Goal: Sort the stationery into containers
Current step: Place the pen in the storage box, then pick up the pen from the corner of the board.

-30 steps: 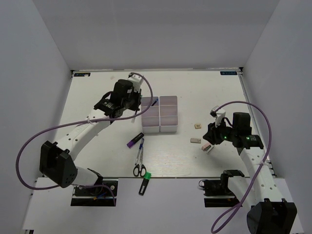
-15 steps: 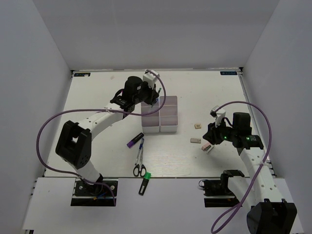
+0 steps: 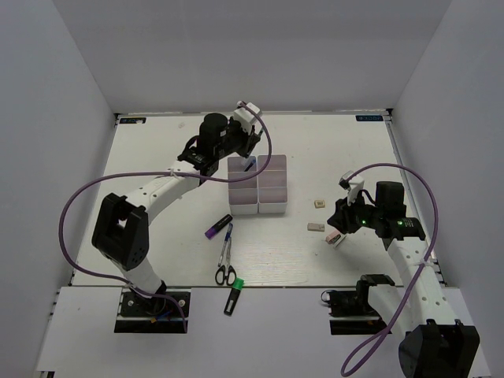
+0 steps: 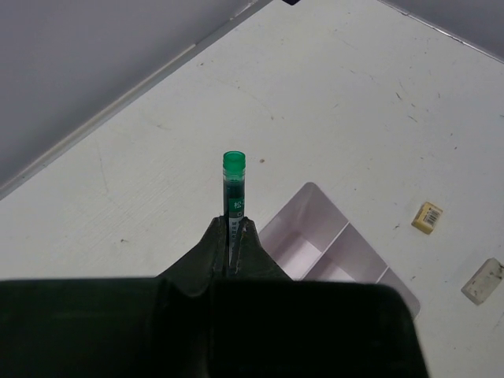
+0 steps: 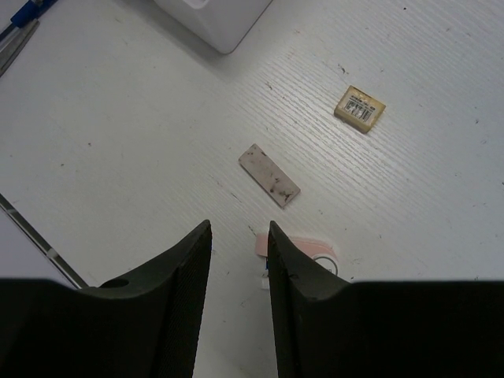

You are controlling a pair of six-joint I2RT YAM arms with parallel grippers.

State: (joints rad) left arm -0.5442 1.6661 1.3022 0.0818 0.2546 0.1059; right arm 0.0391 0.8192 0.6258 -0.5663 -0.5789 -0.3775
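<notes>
Green marker (image 4: pixel 234 185): pinched in my left claw (image 4: pixel 234 230). Its green cap pokes straight out past my fingertips.
Left claw: squeezed tight on the green marker, up by the back left corner of the bins.
Bins (image 3: pixel 258 185): a white block of six on the table (image 3: pixel 354 157). From my left wrist, one corner of it shows just beside the marker, lower and to the right.
Right claw (image 5: pixel 236 256): my two fingers are apart, low over the table.
Pink and white piece (image 5: pixel 303 246): on the table, right by the tip of one right finger. I cannot tell if they touch.
Grey eraser (image 5: pixel 269 175): flat on the table, near my right claw, just ahead of it.
Beige eraser (image 5: pixel 360 108): farther ahead, apart from the grey one.
Purple marker (image 3: pixel 218 227): on the table, near the front left corner of the bins.
Blue pen (image 3: pixel 227 239): just beside the purple marker, pointing at the scissors.
Scissors (image 3: pixel 225 272): black handles, toward the near edge.
Green and black marker (image 3: pixel 233 298): at the near edge, just past the scissors.
</notes>
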